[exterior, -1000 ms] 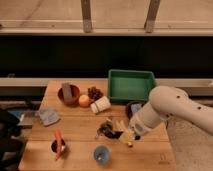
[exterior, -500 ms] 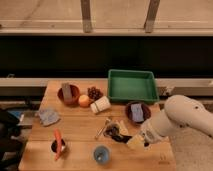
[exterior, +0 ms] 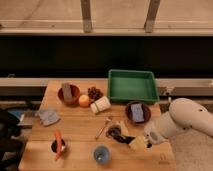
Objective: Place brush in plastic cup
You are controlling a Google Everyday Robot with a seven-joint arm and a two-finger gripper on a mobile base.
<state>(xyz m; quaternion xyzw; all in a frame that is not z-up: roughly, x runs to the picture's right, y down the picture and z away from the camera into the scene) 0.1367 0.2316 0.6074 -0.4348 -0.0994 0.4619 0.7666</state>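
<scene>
The plastic cup [exterior: 101,155] stands at lower centre of the surface [exterior: 75,127], and the pincer is up and right of it. Expect a light, stiff brush; grip its handle. You cannot tell the pincer's state.

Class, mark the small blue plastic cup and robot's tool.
Small blue plastic cup [exterior: 102,155]: camera view, its middle.
Tool [exterior: 141,143]: camera view, its tip, up and right of cup.

End effector [exterior: 136,143] low over wooden table [exterior: 80,127]; plastic cup [exterior: 102,155] nearby at front edge.
</scene>
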